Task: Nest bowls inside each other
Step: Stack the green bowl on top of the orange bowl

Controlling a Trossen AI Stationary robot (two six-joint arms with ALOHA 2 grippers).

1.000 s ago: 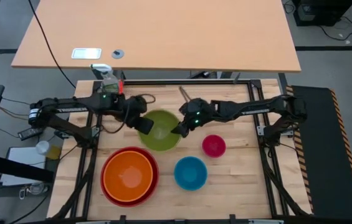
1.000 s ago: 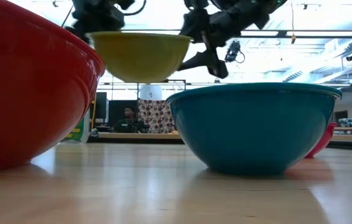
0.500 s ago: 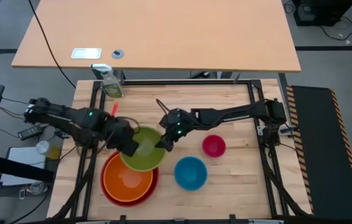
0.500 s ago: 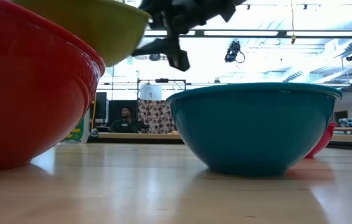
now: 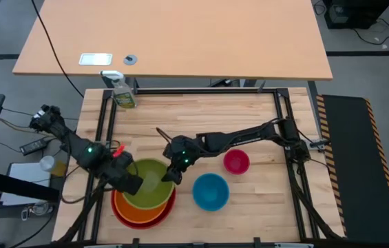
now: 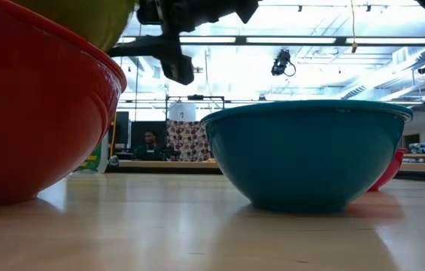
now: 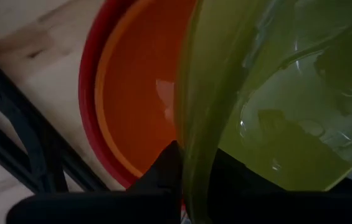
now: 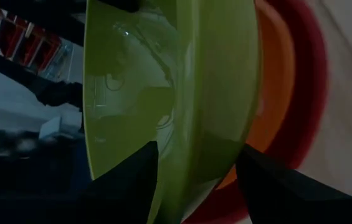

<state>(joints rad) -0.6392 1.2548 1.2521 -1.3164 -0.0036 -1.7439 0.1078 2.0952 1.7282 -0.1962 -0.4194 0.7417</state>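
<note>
The lime green bowl (image 5: pixel 151 182) hangs over the orange bowl (image 5: pixel 139 207), which sits nested in the red bowl (image 5: pixel 120 209) at the near left. My left gripper (image 5: pixel 132 183) is shut on the green bowl's left rim. My right gripper (image 5: pixel 171 173) straddles its right rim. The blue bowl (image 5: pixel 210 191) and the pink bowl (image 5: pixel 236 161) stand on the table to the right. In the low view the green bowl's underside (image 6: pixel 77 15) shows above the red bowl's rim (image 6: pixel 114 68). Whether it touches the orange bowl, I cannot tell. My left gripper pinches the green bowl's rim (image 7: pixel 191 149) on its left side, one finger inside the bowl and one outside. The fingers come from above, pointing steeply down. The bowl hangs above the orange bowl. My right gripper has the green bowl's right rim (image 8: pixel 182 155) between its fingers, one finger (image 8: pixel 132 180) inside the bowl and one (image 8: pixel 269 180) outside. It comes slanting down from the table's right side. The wall does not fill the gap between the wide-set fingers.
A spray bottle (image 5: pixel 122 91) stands at the table's far left corner. A black frame rail (image 5: pixel 277 110) runs around the wooden top. Bare wood lies in the far half of the table between the bottle and the right arm.
Both grippers have carried the green bowl from the table's middle toward the near left, and it now hangs over the orange and red bowls. The left gripper has turned about as it swung toward the near edge. The right arm has stretched out after the bowl. Neither grip has changed.
</note>
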